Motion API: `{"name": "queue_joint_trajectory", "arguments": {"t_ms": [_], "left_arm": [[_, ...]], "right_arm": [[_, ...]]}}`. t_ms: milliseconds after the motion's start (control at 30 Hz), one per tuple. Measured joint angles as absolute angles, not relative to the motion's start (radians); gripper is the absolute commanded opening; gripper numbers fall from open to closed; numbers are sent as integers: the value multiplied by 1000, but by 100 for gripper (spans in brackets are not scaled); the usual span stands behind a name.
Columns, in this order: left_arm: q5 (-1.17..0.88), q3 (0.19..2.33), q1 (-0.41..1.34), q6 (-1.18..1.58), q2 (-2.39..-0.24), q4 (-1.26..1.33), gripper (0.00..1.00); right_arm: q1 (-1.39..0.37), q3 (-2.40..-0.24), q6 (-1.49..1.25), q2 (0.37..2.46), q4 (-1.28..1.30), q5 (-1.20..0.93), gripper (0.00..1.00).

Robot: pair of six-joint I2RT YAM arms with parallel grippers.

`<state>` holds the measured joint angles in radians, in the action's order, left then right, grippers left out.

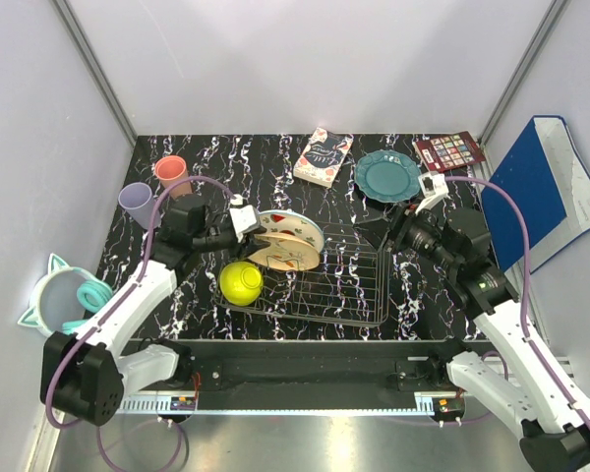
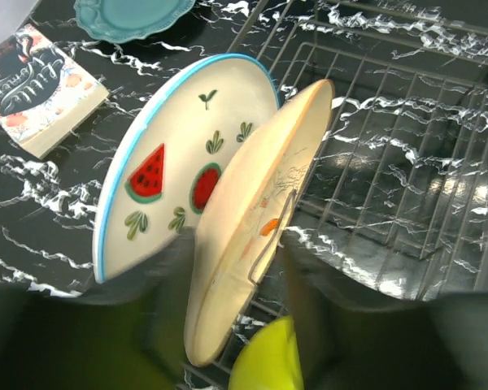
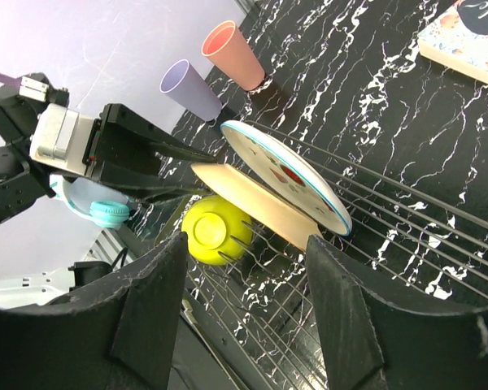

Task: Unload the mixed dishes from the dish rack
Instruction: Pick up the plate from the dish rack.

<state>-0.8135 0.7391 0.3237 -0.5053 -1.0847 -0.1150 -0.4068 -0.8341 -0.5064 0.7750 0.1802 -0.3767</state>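
Bright, even light from overhead fills the top view, leaving only soft shadows under the arms on the black marbled surface [image 1: 226, 162] and a pale glare on the metal strip [image 1: 275, 433] at the near edge. In the left wrist view the fingers [image 2: 65, 341] of the left gripper [image 2: 236, 260] are smeared, out-of-focus shapes, while the peach plate [image 2: 260, 211] and watermelon plate [image 2: 171, 162] stay sharp and white highlights gleam under the dish rack [image 2: 390, 130]. The right wrist view is crisp, with the near fingers [image 3: 146, 317] of the right gripper [image 3: 246, 244] dark and slightly soft.
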Motion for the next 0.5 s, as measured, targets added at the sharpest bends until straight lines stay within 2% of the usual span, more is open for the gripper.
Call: {"name": "queue_joint_trajectory", "arguments": {"t_ms": [200, 500], "left_arm": [[-840, 776, 334, -565, -1155, -109, 30], [-852, 790, 356, -644, -1234, -81, 34]], "right_arm": [[-407, -812, -515, 774, 177, -375, 67], [-407, -780, -519, 772, 176, -366, 67]]}}
